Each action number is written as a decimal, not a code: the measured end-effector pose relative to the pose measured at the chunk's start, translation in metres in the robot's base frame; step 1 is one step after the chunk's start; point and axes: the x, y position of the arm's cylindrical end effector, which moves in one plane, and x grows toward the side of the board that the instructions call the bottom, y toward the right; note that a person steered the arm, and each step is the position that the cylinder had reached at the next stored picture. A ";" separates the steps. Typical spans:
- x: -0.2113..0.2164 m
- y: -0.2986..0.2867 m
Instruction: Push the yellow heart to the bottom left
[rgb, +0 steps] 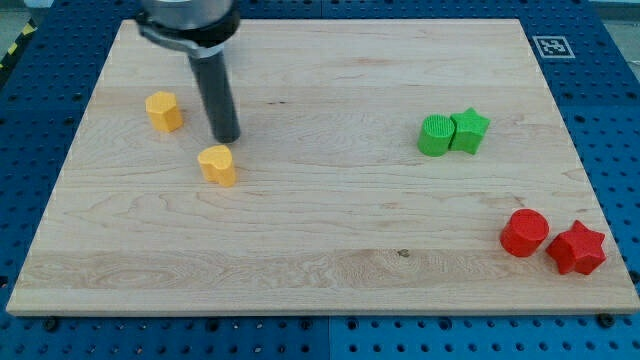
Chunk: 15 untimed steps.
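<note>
Resting my tip (228, 138) on the bench (330, 240) just above the yellow heart (218, 165), toward the view's left; no fingers fitted. Yellow hexagon (164, 110) farther up-left.

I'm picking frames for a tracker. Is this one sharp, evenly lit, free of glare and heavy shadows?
Camera view: sharp except for the blurred rod and its mount, block edges crisp; lighting soft and even on the board, no glare; only faint shadows under the yellow heart and the rod; my tip is visible, just above the heart; the arm's top is cropped.
</note>
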 end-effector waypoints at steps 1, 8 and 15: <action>0.013 0.015; 0.067 -0.022; 0.149 -0.107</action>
